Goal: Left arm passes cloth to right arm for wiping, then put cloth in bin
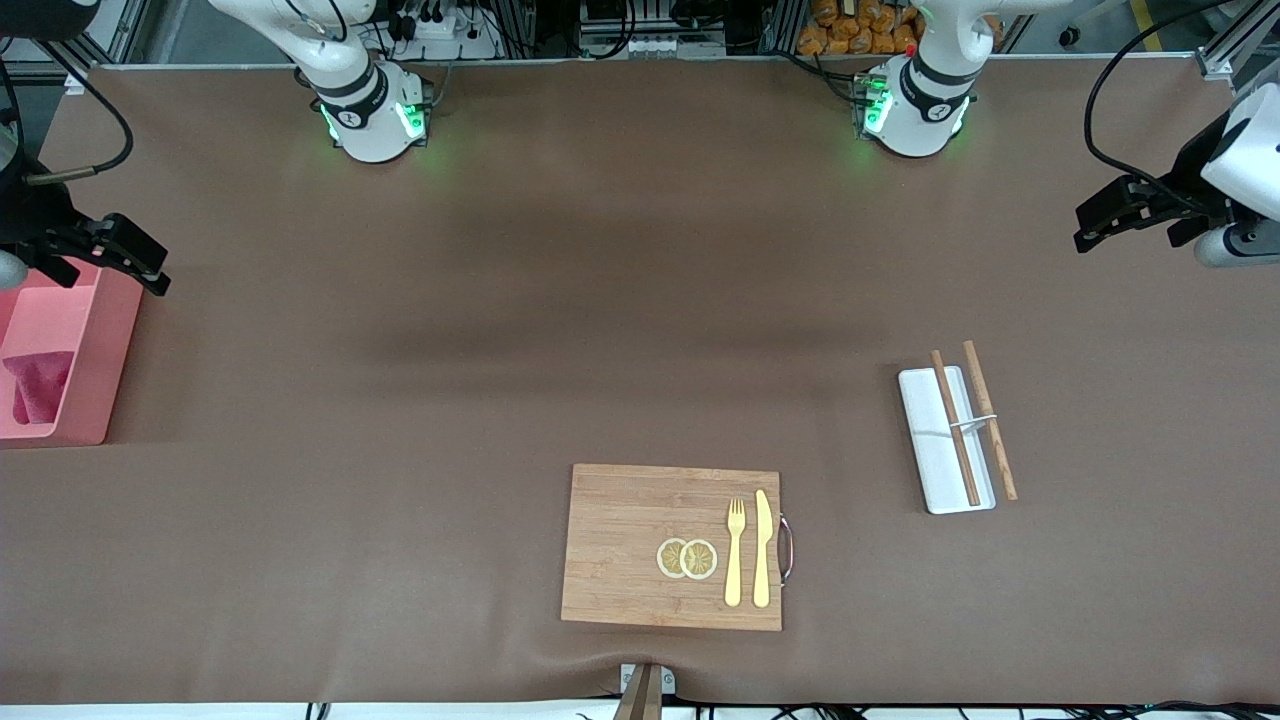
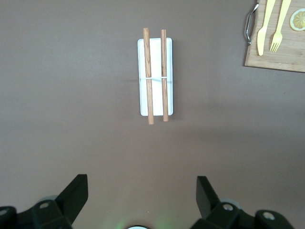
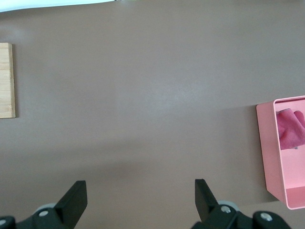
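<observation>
Table [image 1: 620, 280]: brown mat, centre bare, presumably the wiped patch.
Bin [image 1: 95, 350] at 9 o'clock edge, at right arm's end; cloth [image 1: 38, 385] lies inside, crumpled against wall. Task looks finished.
Cutting board [image 1: 672, 546] at 6 o'clock, carrying fork, knife, lemon slices.
White tray [image 1: 945, 440] with two wooden sticks at 4 o'clock.
Right gripper [image 3: 138, 198] over table beside bin, fingers apart, empty, parked.
Left gripper [image 2: 142, 193] at 3 o'clock, fingers apart, empty, waiting.
</observation>
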Action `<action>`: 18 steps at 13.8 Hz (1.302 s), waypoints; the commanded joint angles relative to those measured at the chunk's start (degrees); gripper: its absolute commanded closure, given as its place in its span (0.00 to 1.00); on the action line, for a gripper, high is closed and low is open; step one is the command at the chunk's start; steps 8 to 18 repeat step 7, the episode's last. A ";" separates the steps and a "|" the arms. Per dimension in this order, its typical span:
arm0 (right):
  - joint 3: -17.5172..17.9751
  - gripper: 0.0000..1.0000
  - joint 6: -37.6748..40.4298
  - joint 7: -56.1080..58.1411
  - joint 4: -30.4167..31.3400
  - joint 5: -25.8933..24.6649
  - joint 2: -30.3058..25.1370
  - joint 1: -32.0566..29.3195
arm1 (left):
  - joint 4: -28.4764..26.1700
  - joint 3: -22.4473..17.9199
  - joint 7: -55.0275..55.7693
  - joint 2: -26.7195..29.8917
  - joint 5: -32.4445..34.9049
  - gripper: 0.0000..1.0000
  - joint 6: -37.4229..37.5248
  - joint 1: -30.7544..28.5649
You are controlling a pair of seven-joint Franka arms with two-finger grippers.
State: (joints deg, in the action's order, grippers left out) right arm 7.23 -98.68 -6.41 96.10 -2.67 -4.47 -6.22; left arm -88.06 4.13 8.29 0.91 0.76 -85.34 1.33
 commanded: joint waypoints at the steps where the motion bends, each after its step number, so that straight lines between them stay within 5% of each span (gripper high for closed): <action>1: 0.06 0.00 0.07 0.44 -0.12 0.82 -0.36 -0.29 | 2.10 0.00 -0.91 -1.96 -0.41 0.00 0.35 -0.28; 18: 0.06 0.00 -0.02 0.44 -0.04 0.73 -0.10 -0.11 | 3.25 0.09 -0.47 -2.84 -0.76 0.00 0.35 -0.28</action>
